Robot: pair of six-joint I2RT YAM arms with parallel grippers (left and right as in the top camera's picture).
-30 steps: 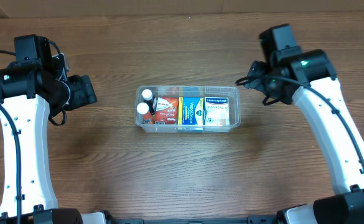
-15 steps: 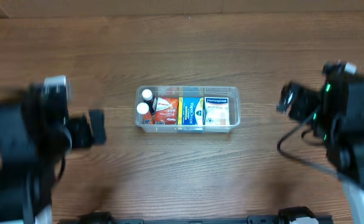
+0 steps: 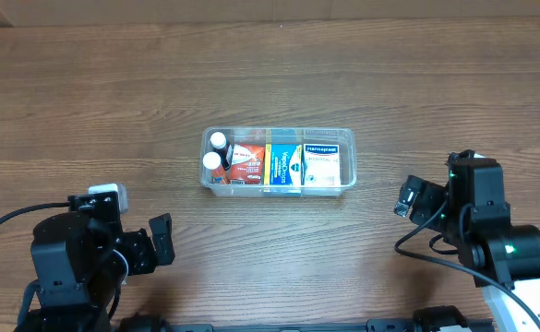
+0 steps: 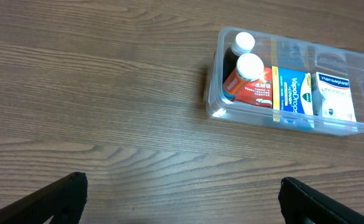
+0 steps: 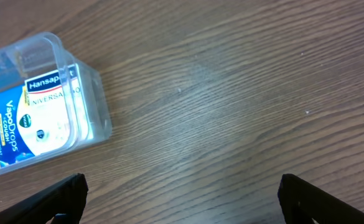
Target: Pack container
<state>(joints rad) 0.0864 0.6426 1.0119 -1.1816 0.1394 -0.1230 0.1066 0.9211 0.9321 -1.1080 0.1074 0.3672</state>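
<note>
Down near the front-left of the brown wooden table (image 3: 279, 74), the left gripper (image 3: 162, 242) is hanging over bare wood, wide open. On the left wrist cam its black fingers (image 4: 60, 198) only poke in at the two bottom corners of the view, with nothing between them but tabletop. It's holding nothing and isn't touching anything.

Same deal on the other side. The right gripper (image 3: 408, 197) sits over bare wood near the front-right, jaws spread apart, and only the dark fingertips (image 5: 306, 198) show at the bottom corners of its wrist view. It's empty too.

Both arms are well apart from the clear plastic rectangular container (image 3: 352, 159), which sits in the middle of the table with its long side running left to right. The left gripper is nearer its left end and the right gripper nearer its right end.

The container is packed. At the left end are two bottles with white caps: a dark one (image 4: 242, 43) at the back and an orange-labelled one (image 4: 248, 65) in front of it. Next to them is a red-orange printed box (image 3: 247, 164), then a blue and yellow VapoDrops box (image 3: 284, 163). A white Hansaplast box (image 5: 50, 106) sits at the right end. The boxes lie side by side, with a bit of clear space between the white one and the right wall.
</note>
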